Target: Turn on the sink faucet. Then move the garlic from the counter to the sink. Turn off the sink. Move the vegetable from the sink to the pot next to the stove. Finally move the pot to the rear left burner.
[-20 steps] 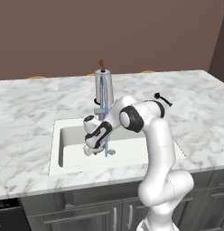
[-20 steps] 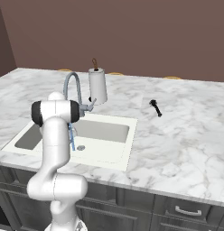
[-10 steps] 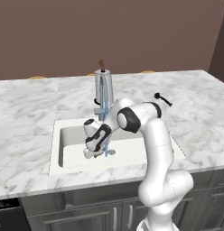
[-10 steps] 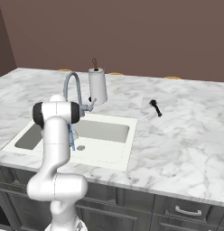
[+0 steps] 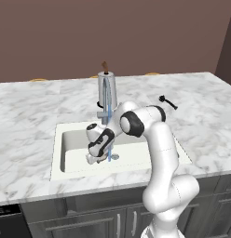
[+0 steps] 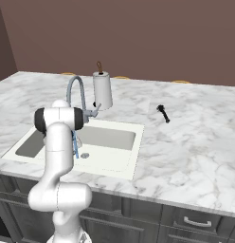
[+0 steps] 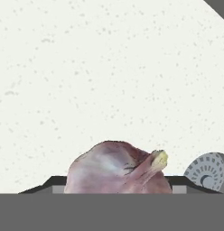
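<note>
My gripper hangs low inside the off-white sink, just left of the drain, and it is shut on the garlic. In the hand view the pinkish-purple bulb sits between my fingertips, close above the speckled sink floor, with the metal drain at the right. The steel sink faucet arches over the basin and a thin blue stream of water runs down from it beside my hand. In the right base view my arm stands in front of the stream below the faucet.
A paper towel holder stands on the marble counter right behind the faucet. A small black utensil lies on the counter to the right of the sink. The sink walls close in around my hand.
My hand has sunk lower into the sink with the garlic in it, nearer the floor by the drain. The water keeps running.
</note>
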### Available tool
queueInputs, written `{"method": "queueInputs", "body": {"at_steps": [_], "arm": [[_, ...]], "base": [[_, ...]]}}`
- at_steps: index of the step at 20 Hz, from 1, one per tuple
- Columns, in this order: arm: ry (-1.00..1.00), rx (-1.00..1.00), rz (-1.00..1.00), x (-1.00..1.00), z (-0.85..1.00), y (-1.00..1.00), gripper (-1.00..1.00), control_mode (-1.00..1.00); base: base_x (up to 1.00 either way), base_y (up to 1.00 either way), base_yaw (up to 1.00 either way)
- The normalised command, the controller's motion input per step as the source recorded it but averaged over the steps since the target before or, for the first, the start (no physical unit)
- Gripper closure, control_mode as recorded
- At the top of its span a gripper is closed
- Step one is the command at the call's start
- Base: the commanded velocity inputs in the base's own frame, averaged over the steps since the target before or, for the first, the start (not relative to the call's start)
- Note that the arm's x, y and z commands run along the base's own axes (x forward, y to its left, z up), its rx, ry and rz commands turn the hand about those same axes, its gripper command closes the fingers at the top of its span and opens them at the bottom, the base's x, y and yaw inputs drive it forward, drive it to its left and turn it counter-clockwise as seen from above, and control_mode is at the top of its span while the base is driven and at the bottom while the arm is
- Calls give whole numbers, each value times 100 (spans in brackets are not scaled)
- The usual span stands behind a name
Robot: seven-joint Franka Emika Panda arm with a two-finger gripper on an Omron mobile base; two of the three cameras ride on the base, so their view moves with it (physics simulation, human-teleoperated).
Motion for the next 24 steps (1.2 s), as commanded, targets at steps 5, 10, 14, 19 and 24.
{"method": "queueInputs", "body": {"at_steps": [5,10,14,19,24], "arm": [[0,0,0,0,0,0,-100,-100],[0,0,0,0,0,0,-100,-100],[0,0,0,0,0,0,-100,-100],[0,0,0,0,0,0,-100,-100],[0,0,0,0,0,0,-100,-100]], "base": [[0,0,0],[0,0,0],[0,0,0],[0,0,0],[0,0,0]]}}
